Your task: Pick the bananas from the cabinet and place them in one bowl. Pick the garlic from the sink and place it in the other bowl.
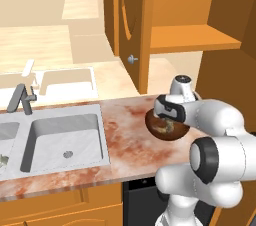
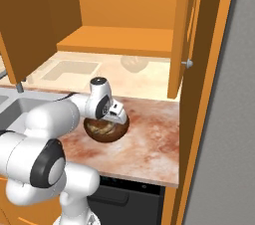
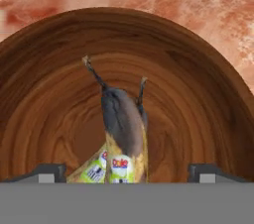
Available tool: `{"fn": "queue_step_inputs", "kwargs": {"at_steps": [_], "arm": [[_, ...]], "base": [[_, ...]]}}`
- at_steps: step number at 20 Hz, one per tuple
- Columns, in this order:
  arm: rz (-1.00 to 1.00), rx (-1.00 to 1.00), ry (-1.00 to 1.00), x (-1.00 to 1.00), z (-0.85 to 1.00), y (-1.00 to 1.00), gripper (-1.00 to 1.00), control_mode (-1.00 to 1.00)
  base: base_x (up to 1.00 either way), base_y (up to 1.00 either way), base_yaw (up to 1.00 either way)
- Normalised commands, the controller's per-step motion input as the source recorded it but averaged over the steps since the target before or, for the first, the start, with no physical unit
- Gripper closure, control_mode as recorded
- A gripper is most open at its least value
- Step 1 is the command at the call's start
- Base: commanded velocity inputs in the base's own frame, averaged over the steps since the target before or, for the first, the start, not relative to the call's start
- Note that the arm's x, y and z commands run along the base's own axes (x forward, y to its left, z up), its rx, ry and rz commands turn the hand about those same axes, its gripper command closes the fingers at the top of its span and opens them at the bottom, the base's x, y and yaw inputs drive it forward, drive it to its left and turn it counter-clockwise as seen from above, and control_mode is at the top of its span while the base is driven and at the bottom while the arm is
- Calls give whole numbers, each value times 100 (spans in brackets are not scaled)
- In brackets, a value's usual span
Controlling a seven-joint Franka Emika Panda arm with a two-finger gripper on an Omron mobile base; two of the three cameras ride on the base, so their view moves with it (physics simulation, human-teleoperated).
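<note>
Bananas (image 3: 121,134) lie in wooden bowl (image 3: 59,94), stems up, w/ stickers reading "Dole". Gripper (image 3: 126,172) wide open just above them, tips either side, gripping nothing; can't tell if touching. Bowl sits on marbled counter (image 1: 125,125) near its right end, below the open cabinet (image 1: 190,37). Sink (image 1: 65,140) at counter's left end.

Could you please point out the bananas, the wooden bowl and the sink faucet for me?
bananas (image 3: 124,129): hand view, dark middle of the bunch.
wooden bowl (image 2: 110,135): right base view, outer wall.
faucet (image 1: 19,99): left base view, angular neck.
</note>
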Motion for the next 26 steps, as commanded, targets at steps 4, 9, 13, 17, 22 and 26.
{"fn": "queue_step_inputs", "kwargs": {"at_steps": [4, 9, 13, 17, 22, 26], "arm": [[0, 0, -11, -28, 38, 0, -100, -100], [0, 0, -8, -40, 39, 0, -100, -100], [0, -1, -7, -40, 50, 0, -100, -100], [-1, 0, 0, -41, 59, 0, -100, -100], [0, -2, 0, -40, 42, 0, -100, -100], [2, -5, 1, -23, 27, 0, -100, -100]], "base": [[0, 0, 0], [0, 0, 0], [0, 0, 0], [0, 0, 0], [0, 0, 0], [0, 0, 0]]}}
